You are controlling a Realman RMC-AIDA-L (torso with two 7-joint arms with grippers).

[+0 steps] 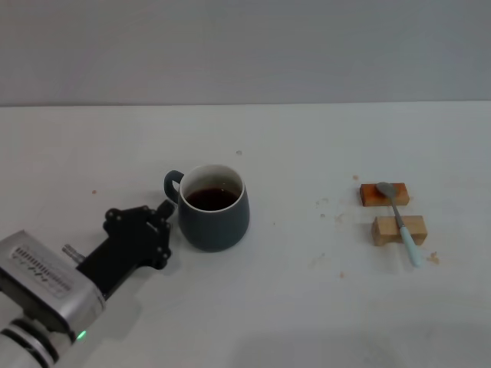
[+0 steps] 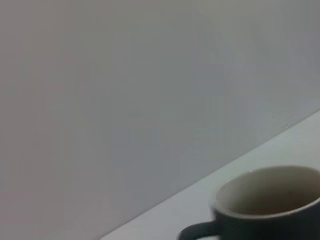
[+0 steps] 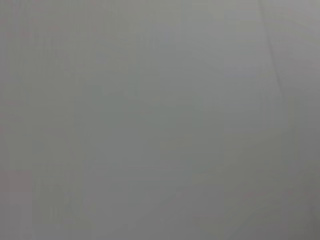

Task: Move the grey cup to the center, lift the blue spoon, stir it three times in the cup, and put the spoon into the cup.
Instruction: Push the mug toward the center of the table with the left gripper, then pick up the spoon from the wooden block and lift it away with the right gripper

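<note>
The grey cup [image 1: 214, 218] stands left of the table's middle with dark brown liquid inside, its handle [image 1: 173, 184] pointing to the far left. It also shows in the left wrist view [image 2: 270, 210]. My left gripper [image 1: 163, 212] is black and sits close to the cup's near-left side, just below the handle. The blue spoon [image 1: 400, 222] lies at the right across two wooden blocks, bowl on the far one and pale handle pointing toward me. My right gripper is out of view; the right wrist view shows only a plain grey surface.
The two wooden blocks, an orange-brown one [image 1: 383, 195] and a paler one [image 1: 399, 230], lie on the white table [image 1: 307, 307]. Small crumbs are scattered around them. A grey wall runs behind the table's far edge.
</note>
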